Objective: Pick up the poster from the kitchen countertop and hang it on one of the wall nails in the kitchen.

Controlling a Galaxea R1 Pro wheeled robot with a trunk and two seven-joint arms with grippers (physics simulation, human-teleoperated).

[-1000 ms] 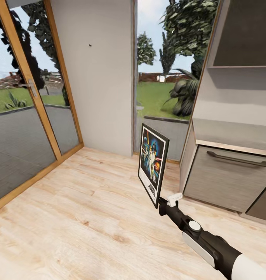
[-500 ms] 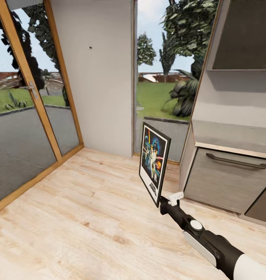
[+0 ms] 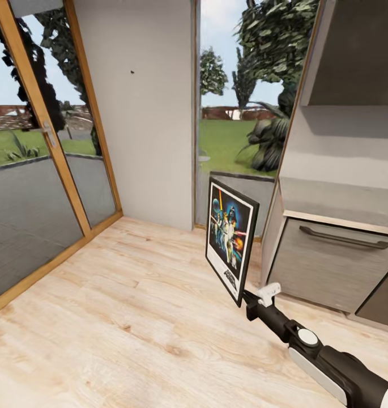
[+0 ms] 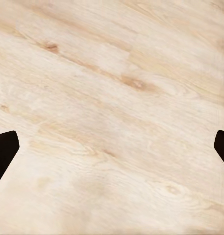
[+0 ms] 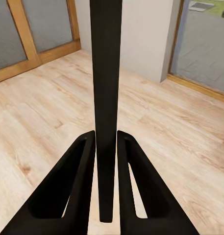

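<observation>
The right pincer [image 3: 246, 297] is clamped on the lower corner of the poster [image 3: 230, 239], holding it upright above the plank floor [image 3: 120, 294]. At eleven o'clock from the poster, a dark speck, probably a wall nail [image 3: 131, 72], marks the grey wall. The left pincer [image 4: 112, 147] hangs spread wide over floorboards.

Floor [image 3: 131, 306]: pale wood planks, visible grain and knots, smooth satin finish.
Poster [image 3: 230, 238]: matt black frame, white border, printed colour face with slight sheen; seen edge-on [image 5: 106, 98] as a smooth dark strip.
Right end effector [image 5: 106, 181]: matt black fingers, plastic-looking.
Door frame [image 3: 52, 141]: warm varnished wood around glass panes.
Wall [image 3: 154, 113]: flat matt grey.
Drawer front [image 3: 329, 266]: brushed grey, dark handle.
</observation>
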